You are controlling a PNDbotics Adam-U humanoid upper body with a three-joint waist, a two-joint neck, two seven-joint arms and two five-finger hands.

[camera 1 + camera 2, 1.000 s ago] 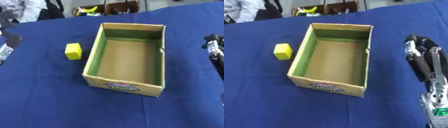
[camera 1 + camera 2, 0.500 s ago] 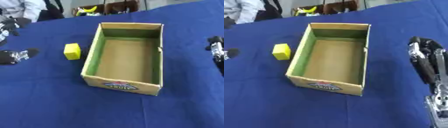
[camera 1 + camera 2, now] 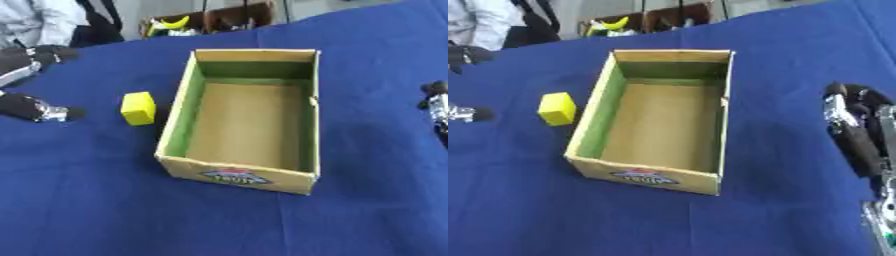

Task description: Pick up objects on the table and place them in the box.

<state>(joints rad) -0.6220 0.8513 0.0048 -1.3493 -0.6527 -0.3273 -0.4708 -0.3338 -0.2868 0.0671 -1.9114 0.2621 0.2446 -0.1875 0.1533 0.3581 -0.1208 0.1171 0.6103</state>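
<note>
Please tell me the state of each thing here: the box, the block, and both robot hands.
Box: open on top, nothing inside.
Yellow block: on the cloth, left of the box, untouched.
Left hand: open, near the block, holding nothing.
Right hand: open, idle at the right.

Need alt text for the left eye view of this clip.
An empty open cardboard box sits on a blue tablecloth, with a yellow block just outside its left wall. The robot's left hand reaches in from the left edge, not touching the block.

We see our left hand (image 3: 35, 107) and right hand (image 3: 857, 135) with black fingers and silver metal joints.
</note>
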